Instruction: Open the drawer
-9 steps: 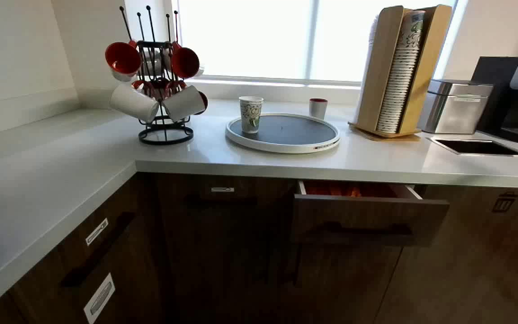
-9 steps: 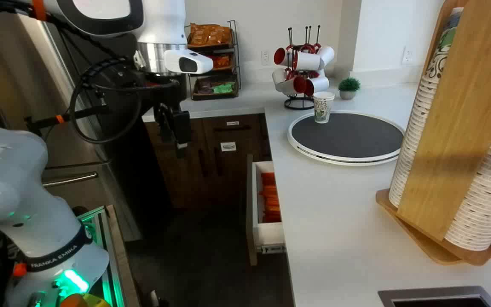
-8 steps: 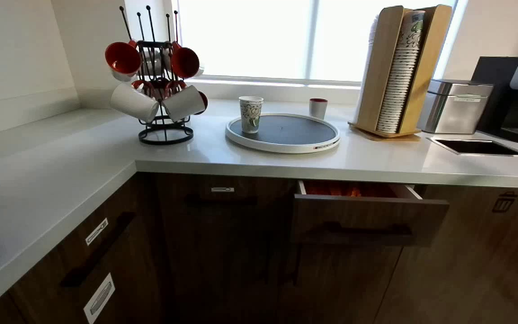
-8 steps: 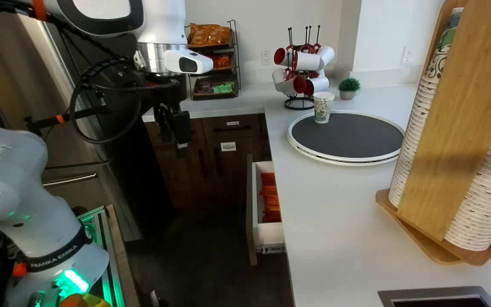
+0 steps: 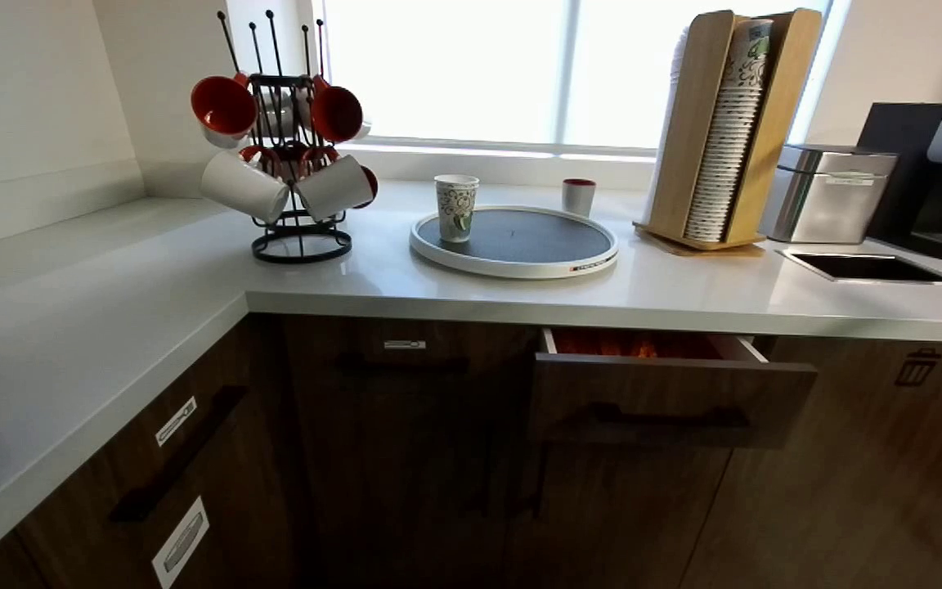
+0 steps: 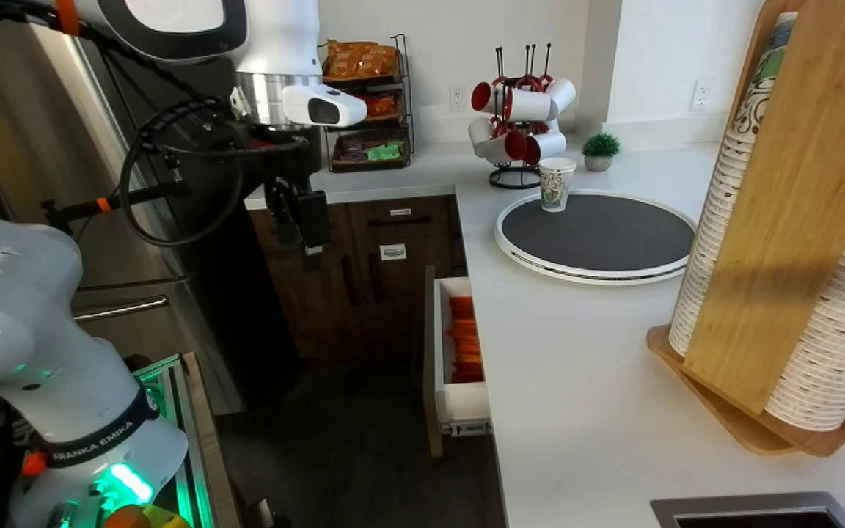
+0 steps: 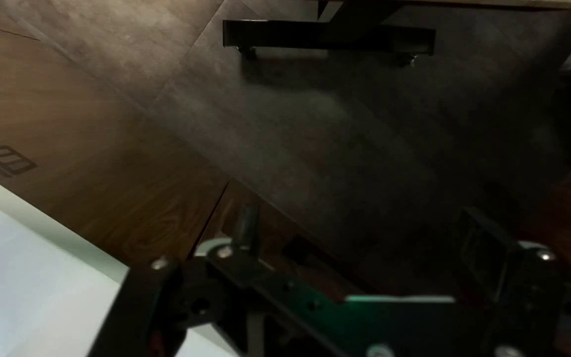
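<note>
The drawer (image 5: 675, 384) stands pulled out from under the white counter in both exterior views. Its dark brown wood front carries a dark bar handle (image 5: 671, 416). Its pale inner walls and orange-red contents (image 6: 465, 341) show in the exterior view with the arm, where the drawer (image 6: 463, 402) is seen from its end. My gripper (image 6: 301, 238) hangs in the air, pointing down, apart from the drawer and higher than it. In the wrist view the gripper (image 7: 362, 218) is open, its fingers wide apart with nothing between them. The handle (image 7: 330, 265) shows dimly below, between the fingers.
The white counter (image 6: 562, 381) edge runs beside the drawer. On it stand a round turntable (image 6: 598, 235) with a paper cup (image 6: 556, 187), a mug rack (image 6: 514, 176) and a wooden cup holder (image 6: 782, 220). A steel fridge (image 6: 122, 286) is behind the arm. Labelled dark drawers (image 6: 400, 224) are at the back.
</note>
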